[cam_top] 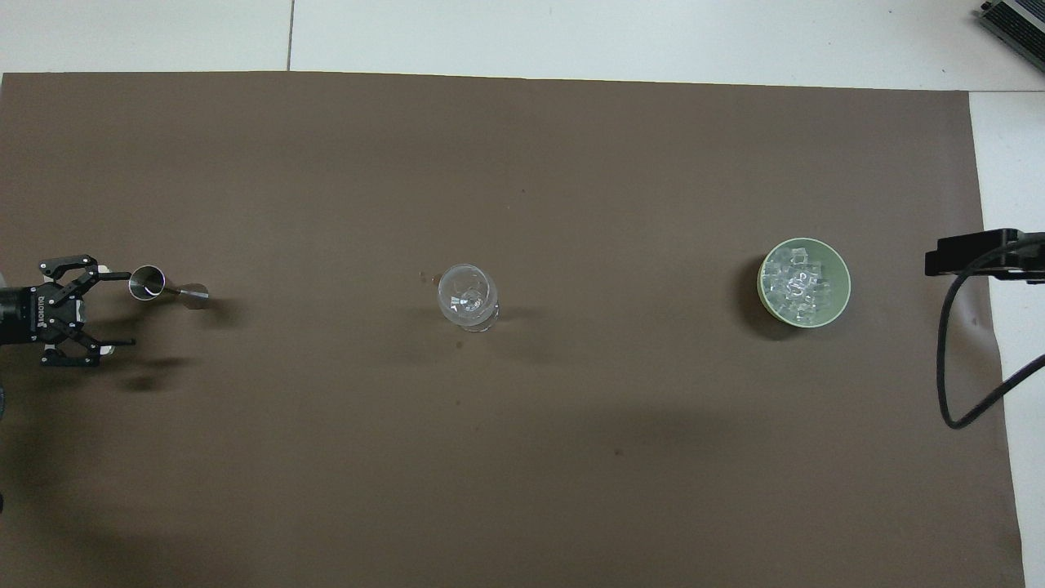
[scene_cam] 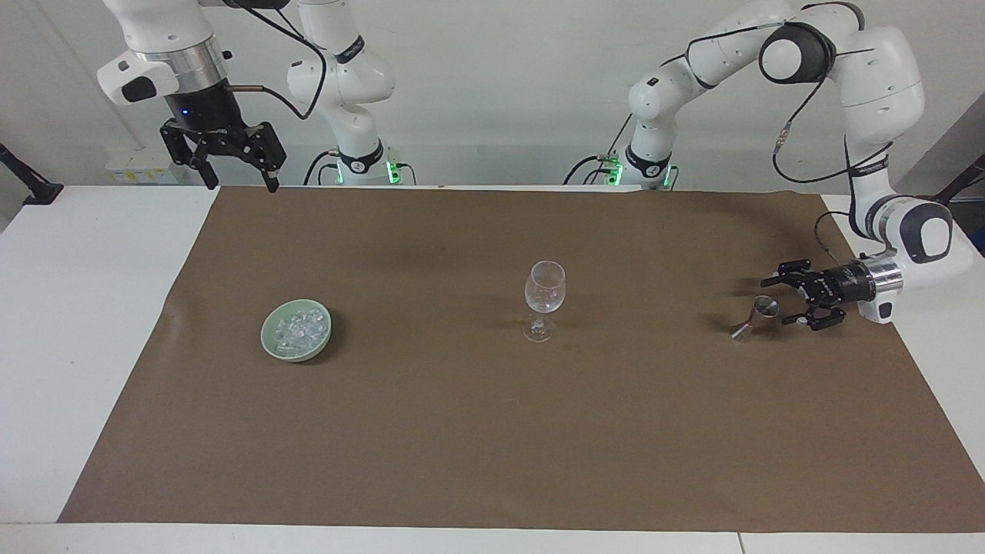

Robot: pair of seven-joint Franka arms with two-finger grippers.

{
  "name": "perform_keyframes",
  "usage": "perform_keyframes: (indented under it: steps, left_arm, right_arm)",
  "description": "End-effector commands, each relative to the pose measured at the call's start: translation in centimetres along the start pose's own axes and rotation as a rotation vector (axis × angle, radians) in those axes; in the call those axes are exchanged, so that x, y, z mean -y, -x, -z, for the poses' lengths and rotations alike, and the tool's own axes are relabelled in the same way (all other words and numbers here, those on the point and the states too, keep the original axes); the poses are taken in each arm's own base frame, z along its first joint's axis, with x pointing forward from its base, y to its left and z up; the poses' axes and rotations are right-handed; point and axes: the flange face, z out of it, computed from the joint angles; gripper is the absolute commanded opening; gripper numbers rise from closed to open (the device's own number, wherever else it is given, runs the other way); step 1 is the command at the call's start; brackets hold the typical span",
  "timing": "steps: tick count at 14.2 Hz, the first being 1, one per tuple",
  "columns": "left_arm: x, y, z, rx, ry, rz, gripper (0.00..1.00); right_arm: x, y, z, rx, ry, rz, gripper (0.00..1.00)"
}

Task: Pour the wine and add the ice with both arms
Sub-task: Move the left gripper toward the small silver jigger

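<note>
on the brown mat, glassy ice fills a green bowl; both grippers spread wide, empty.

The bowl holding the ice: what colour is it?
Pale green bowl; the overhead view shows it best.

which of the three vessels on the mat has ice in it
The green bowl toward the right arm's end: it holds the ice. The wine glass and metal jigger don't.

One camera looks high across the tabletop at the robots; another looks steeply down; both share the brown mat.
</note>
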Motion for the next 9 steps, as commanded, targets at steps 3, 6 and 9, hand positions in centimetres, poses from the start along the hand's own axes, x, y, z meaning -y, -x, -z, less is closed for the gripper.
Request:
perform_keyframes:
  steps: [3,6,9]
  left_arm:
    - [-1.2,-1.9,-1.7,0.037,0.03,0.028,1.0]
    - [-1.7,-1.9,-2.2,0.039,0.054,0.026,1.0]
    - [-2.2,-2.1,-2.9,0.042,0.066,0.023,1.0]
  right_arm:
    - [0.0,0.2,0.1,0.004,-0.016,0.014,1.0]
    - [0.0,0.2,0.1,0.006,-0.016,0.014,1.0]
    - [0.0,0.2,0.0,0.006,-0.016,0.014,1.0]
